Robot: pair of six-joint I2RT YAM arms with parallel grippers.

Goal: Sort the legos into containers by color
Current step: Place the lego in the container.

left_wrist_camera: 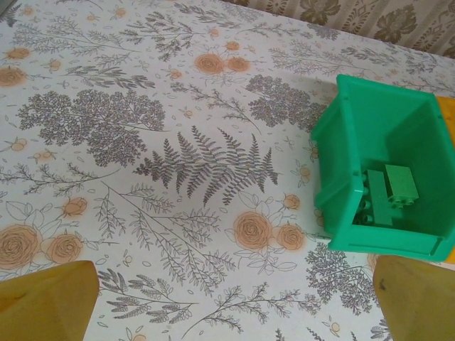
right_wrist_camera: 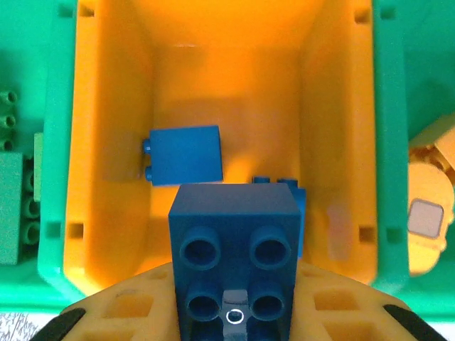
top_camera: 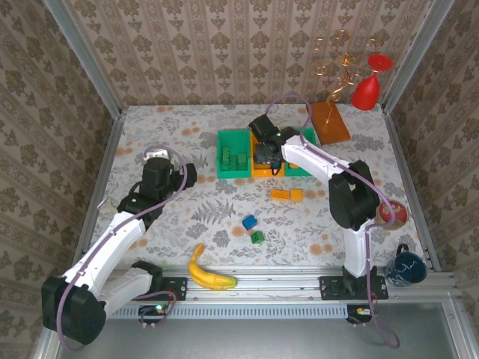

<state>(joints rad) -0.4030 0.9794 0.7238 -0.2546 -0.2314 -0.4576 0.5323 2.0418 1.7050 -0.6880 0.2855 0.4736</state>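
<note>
**Holding a blue lego over the orange bin**

My right gripper, bottom centre of its wrist view, clamps the blue lego above the orange bin. My left gripper hangs spread wide; a green bin sits at right of frame.

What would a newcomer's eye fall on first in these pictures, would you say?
The right claw grips a dark blue lego above the orange bin, where other blue legos lie. A yellow banana lies near the front edge of the table.
</note>
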